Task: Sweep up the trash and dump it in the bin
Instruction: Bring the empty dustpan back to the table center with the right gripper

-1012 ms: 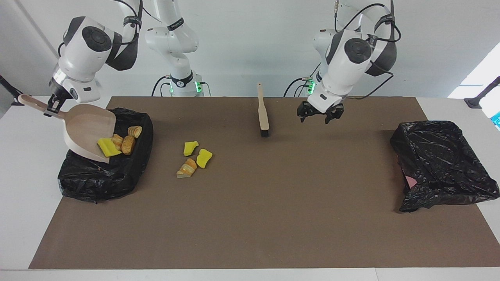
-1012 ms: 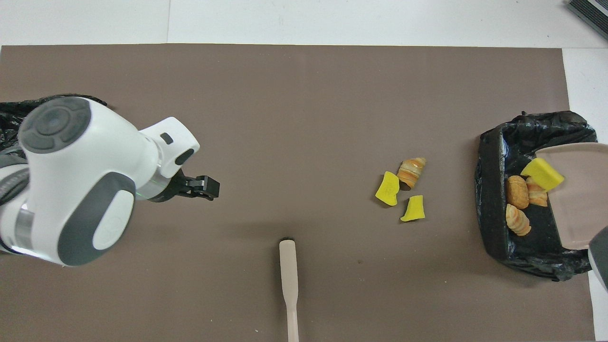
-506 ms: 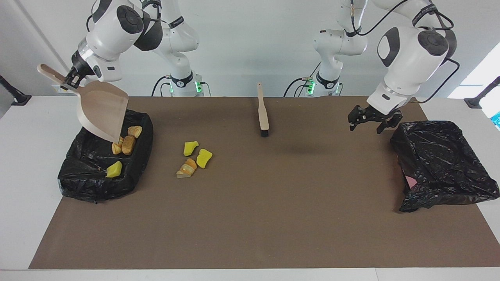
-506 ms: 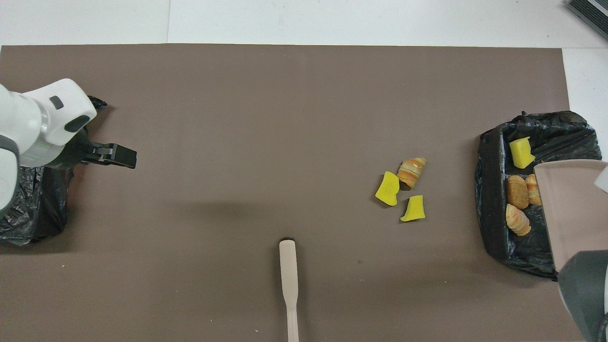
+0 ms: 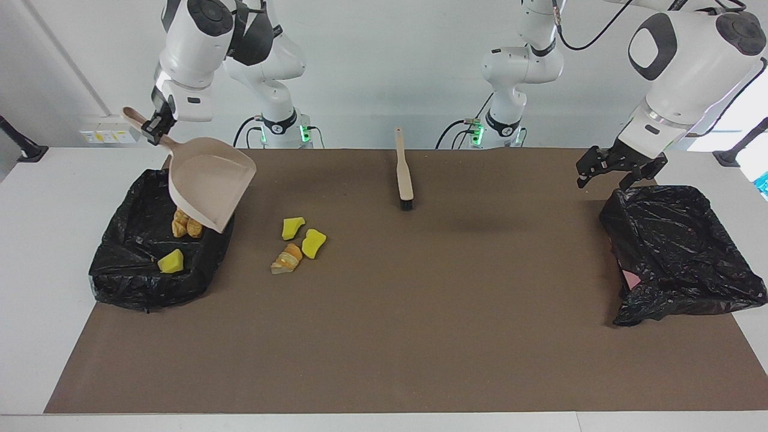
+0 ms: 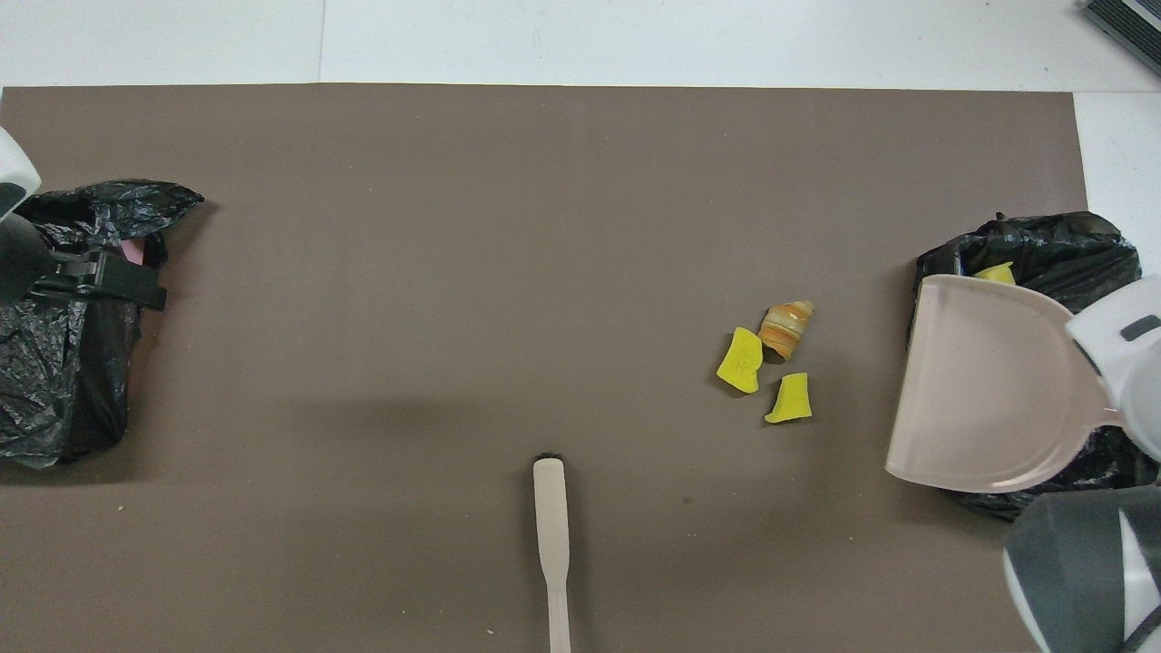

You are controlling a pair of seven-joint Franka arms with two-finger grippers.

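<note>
Trash — three lumps beside bin

We see a white table covered by a brown mat. On the mat lie a brush, three loose trash pieces, and a black-lined bin at each end.

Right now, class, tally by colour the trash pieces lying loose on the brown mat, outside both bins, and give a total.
Yellow sponge chunks: 2
Tan-orange bread piece: 1
Total: 3
</note>
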